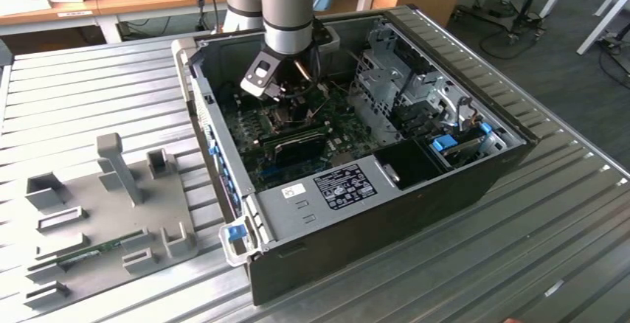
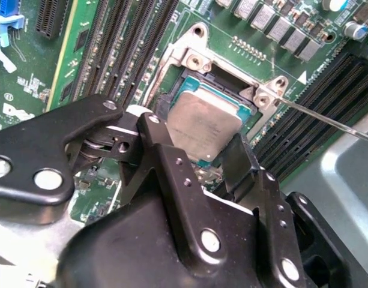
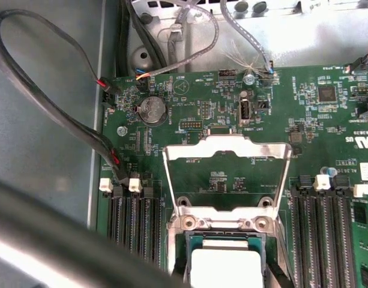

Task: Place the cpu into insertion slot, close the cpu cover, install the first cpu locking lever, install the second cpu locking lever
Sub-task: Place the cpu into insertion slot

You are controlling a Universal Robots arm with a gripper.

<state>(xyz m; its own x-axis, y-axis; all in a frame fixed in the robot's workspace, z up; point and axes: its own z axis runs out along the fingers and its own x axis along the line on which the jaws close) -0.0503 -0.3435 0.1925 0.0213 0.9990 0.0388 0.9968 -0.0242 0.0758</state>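
Note:
In the exterior view my gripper (image 1: pixel 285 91) reaches down into an open computer case (image 1: pixel 462 183), over the motherboard (image 1: pixel 295 150). The second wrist view shows the black fingers (image 2: pixel 156 141) on two opposite sides of the cpu (image 2: pixel 205 123), a grey-topped square chip. It sits slightly tilted just over the insertion slot (image 2: pixel 190 81). My gripper (image 2: pixel 199 144) is shut on it. In the first wrist view the cpu (image 3: pixel 223 267) lies between the fingers (image 3: pixel 274 273). Beyond it the cpu cover (image 3: pixel 226 143) stands swung open, its window showing the board behind. A thin metal lever rod (image 2: pixel 328 120) sticks out beside the socket.
Black memory slots (image 2: pixel 129 42) flank the socket on both sides. Loose cables (image 3: pixel 51 114) run along the case wall next to a coin battery (image 3: pixel 152 110). Drive cages (image 1: pixel 414 94) fill the case's far side. A grey fixture plate (image 1: pixel 108 205) lies on the ribbed table.

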